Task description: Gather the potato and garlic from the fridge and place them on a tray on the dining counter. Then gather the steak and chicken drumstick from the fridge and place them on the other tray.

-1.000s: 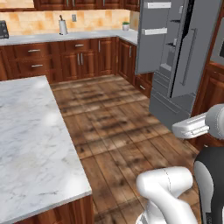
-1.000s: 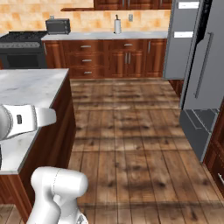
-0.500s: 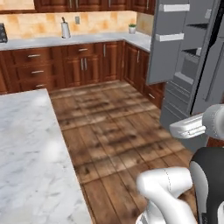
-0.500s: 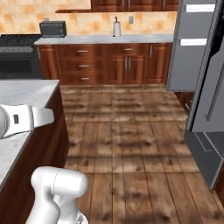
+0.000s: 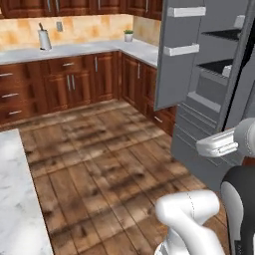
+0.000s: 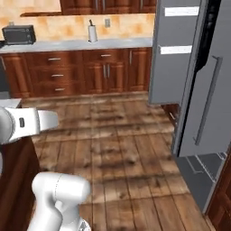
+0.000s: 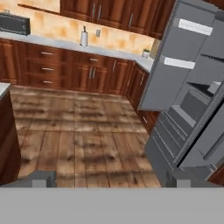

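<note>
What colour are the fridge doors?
Plain grey; the open fridge doors show best in the hand view.

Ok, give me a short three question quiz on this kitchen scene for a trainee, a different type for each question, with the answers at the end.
1. True or false: the fridge has both doors shut.
2. Multiple choice: in the right base view, what stands on the wall counter near the paper towel roll, further left? A) a toaster B) a microwave C) a kettle
3. Fill in the blank: in the hand view, the claw is ____ and holds nothing.

Key: 1 false, the doors stand open, showing shelves. 2 B, the microwave. 3 open.
</note>
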